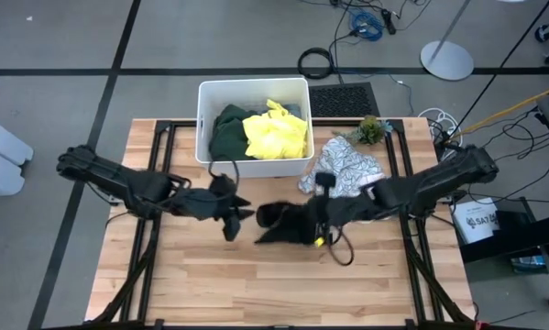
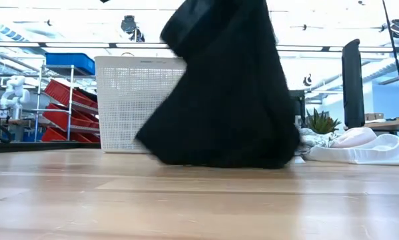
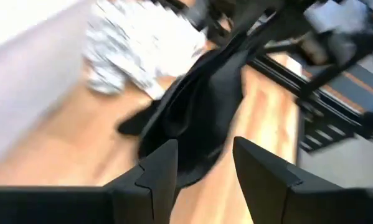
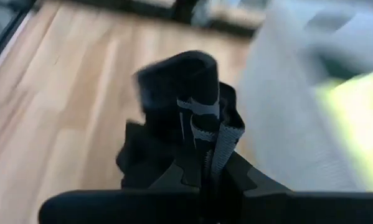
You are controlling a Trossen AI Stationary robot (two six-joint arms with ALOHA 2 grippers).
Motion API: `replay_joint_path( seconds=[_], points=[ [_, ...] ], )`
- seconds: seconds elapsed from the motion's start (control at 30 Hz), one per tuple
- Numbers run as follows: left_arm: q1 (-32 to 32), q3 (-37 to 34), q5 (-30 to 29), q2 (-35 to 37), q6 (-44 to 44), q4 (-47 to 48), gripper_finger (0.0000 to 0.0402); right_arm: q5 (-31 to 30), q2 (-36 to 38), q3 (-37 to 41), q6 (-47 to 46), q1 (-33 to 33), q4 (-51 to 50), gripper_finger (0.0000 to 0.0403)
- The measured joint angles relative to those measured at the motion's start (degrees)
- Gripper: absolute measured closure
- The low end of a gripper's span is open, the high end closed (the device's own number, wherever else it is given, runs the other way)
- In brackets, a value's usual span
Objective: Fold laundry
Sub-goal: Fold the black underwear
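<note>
The black garment (image 1: 288, 223), bunched and creased, is clenched by the right gripper (image 1: 318, 223) at table centre and hangs to the wood. The left gripper (image 1: 235, 216), at its nine o'clock, is seen released and empty. Some writing can be read on the white bucket.

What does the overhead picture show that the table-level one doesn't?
Only the overhead view shows both arms, the left gripper open beside the black garment, the right gripper shut on it, and the yellow garment and green garment inside the bin. Only the table-level view shows the red shelves in the room behind. Both show the black garment, the bin, and the patterned garment.
</note>
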State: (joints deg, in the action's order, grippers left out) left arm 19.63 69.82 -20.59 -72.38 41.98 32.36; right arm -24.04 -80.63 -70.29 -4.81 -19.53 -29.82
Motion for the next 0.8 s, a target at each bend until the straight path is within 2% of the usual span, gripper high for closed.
replay_joint_path(
  seconds=[0.17, 0.27, 0.43, 0.63, 0.7, 0.8],
  points=[
    [0.0, 0.0, -5.2, 2.2, -1.0, 2.5, 0.0238, -7.3, 4.1, -7.4, 13.8, 0.4, -0.3, 0.0397],
    [0.1, 0.0, -5.4, 2.2, -2.2, 2.7, 0.0238, -7.0, 5.1, -7.4, 17.6, 1.4, 1.8, 0.0397],
    [1.0, 0.0, -5.4, 1.1, -3.5, 2.8, 0.0238, -2.2, 1.9, -3.1, 12.0, 1.1, 5.4, 0.0398],
    [1.7, 0.0, -5.9, 0.8, -3.8, 2.9, 0.0238, 8.8, -7.9, 4.4, 1.3, -5.2, 21.8, 0.0398],
    [1.8, 0.0, -6.0, 0.8, -3.9, 2.9, 0.0238, 9.3, -10.2, 3.4, 1.1, -7.9, 26.4, 0.0398],
    [1.8, 0.0, -6.5, 0.8, -3.9, 2.9, 0.0238, 5.2, -11.5, 1.0, -1.0, -9.6, 25.9, 0.0398]
  ],
)
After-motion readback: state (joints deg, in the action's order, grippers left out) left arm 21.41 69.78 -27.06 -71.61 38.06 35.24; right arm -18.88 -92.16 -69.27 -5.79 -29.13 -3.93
